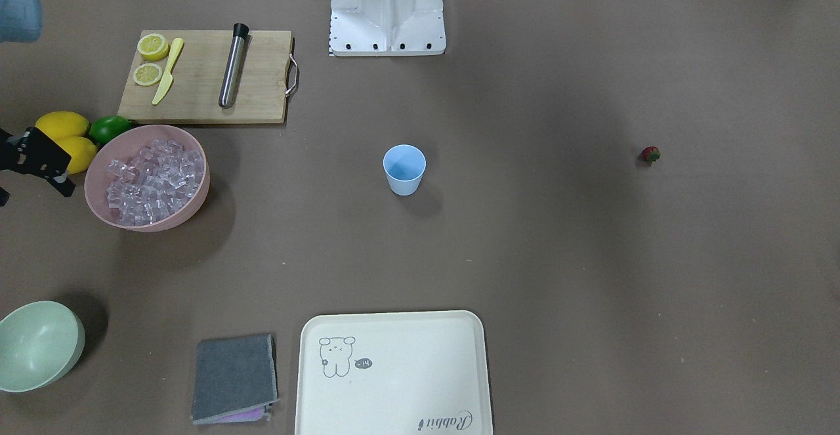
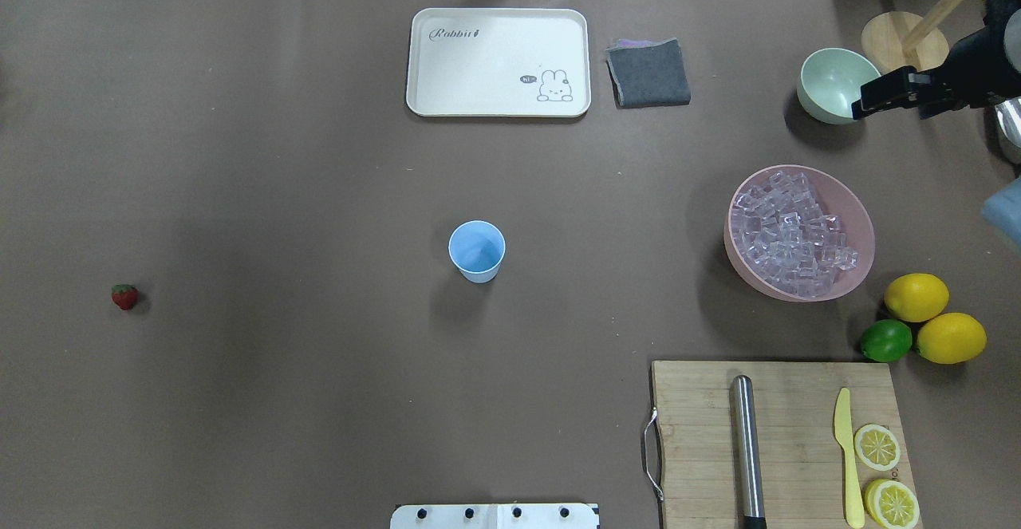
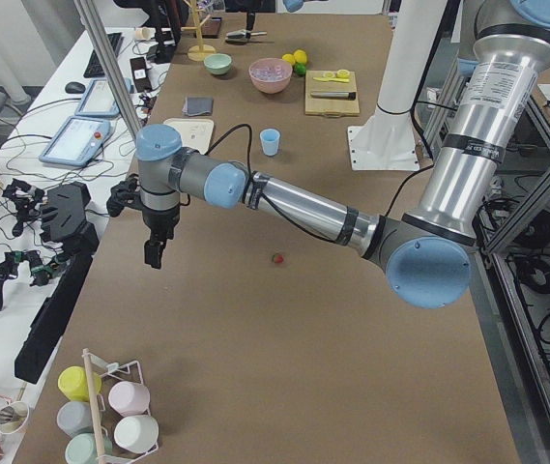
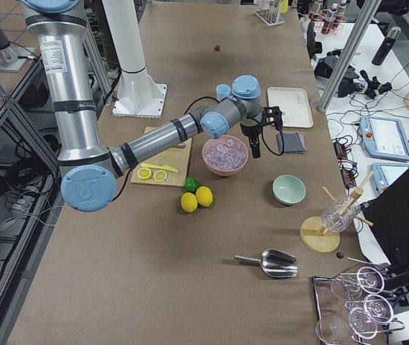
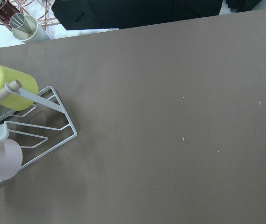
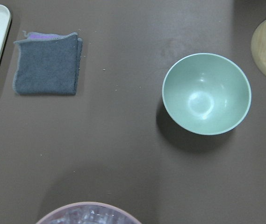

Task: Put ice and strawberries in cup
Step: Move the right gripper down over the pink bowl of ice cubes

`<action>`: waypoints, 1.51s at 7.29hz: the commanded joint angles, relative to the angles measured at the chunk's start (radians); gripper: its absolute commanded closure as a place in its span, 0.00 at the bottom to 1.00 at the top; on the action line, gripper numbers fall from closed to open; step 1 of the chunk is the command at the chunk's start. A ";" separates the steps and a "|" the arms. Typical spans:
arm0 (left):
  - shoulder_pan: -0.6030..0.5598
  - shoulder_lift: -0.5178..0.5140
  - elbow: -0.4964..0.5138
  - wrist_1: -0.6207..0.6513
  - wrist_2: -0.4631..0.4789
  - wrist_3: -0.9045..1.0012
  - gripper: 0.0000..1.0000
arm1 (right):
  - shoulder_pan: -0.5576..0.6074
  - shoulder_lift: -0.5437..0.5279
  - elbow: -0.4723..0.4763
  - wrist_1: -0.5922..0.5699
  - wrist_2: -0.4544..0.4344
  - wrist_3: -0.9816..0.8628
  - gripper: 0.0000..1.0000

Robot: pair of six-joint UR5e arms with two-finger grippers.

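The light-blue cup stands upright in the middle of the table, nothing in it that I can see. The ice fills a pink bowl to its right. One red strawberry lies alone far to the left. My right gripper hangs above the table between the pink bowl and a pale green bowl, holding nothing; it is open. My left gripper shows only in the left side view, pointing down beyond the strawberry, and I cannot tell its state.
A cutting board carries lemon halves, a yellow knife and a steel muddler. Two lemons and a lime sit beside the pink bowl. The pale green bowl, a grey cloth and a cream tray line the far edge. A mug rack stands under the left wrist.
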 commanded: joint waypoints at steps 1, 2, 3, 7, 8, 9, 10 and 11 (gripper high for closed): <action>-0.001 0.002 -0.003 -0.001 0.001 0.001 0.02 | -0.078 0.016 0.008 0.029 -0.039 0.177 0.02; 0.001 0.000 -0.005 -0.002 0.001 0.001 0.02 | -0.124 0.021 0.009 0.029 -0.086 0.231 0.02; -0.001 -0.002 -0.006 -0.002 0.001 0.001 0.02 | -0.150 0.017 0.003 0.029 -0.111 0.243 0.06; -0.002 -0.003 -0.014 -0.002 0.003 0.001 0.02 | -0.246 0.001 -0.040 0.027 -0.198 0.292 0.03; -0.002 -0.005 -0.013 -0.002 0.003 0.001 0.03 | -0.263 0.000 -0.052 0.027 -0.220 0.294 0.03; -0.001 -0.006 -0.011 -0.004 0.003 0.001 0.02 | -0.269 0.001 -0.066 0.029 -0.225 0.294 0.03; -0.001 -0.006 -0.009 -0.004 0.003 0.001 0.02 | -0.276 0.004 -0.081 0.029 -0.237 0.294 0.02; -0.001 -0.008 -0.008 -0.004 0.003 0.001 0.02 | -0.283 0.007 -0.086 0.029 -0.248 0.294 0.02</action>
